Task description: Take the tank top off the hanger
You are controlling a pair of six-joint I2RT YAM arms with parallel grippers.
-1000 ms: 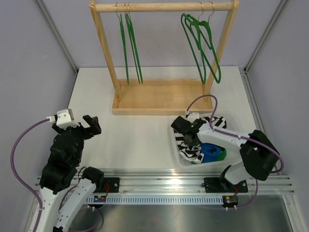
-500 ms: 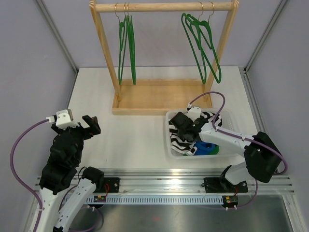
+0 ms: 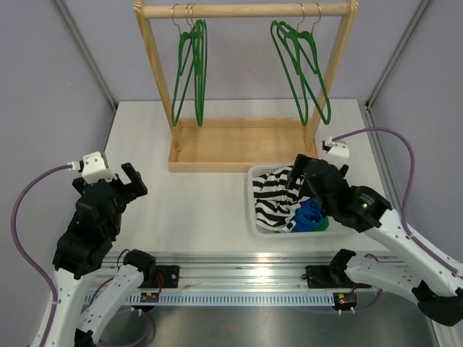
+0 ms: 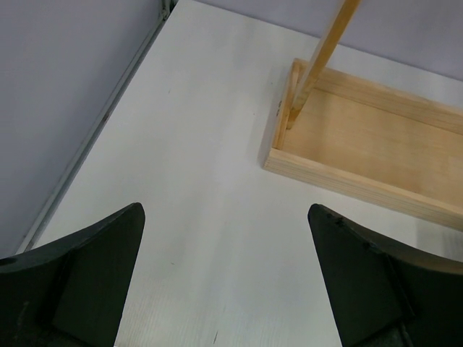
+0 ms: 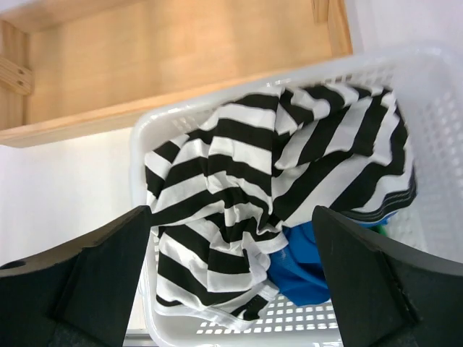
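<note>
Left gripper (image 4: 224,210), right gripper (image 5: 230,217) both agape; tank top (image 5: 239,166), apparently loose, in basket (image 5: 434,130).

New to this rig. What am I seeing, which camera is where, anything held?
Two robot arms are bolted at the near edge of the table, each with a two-finger gripper. The top view looks down from behind them. The other two pictures come from wrist cameras, looking out between the dark fingers of the left gripper and the right gripper. On the table: a wooden rack with bare green hangers, and a white basket holding a striped tank top over something blue. Both grippers are open, holding nothing.
</note>
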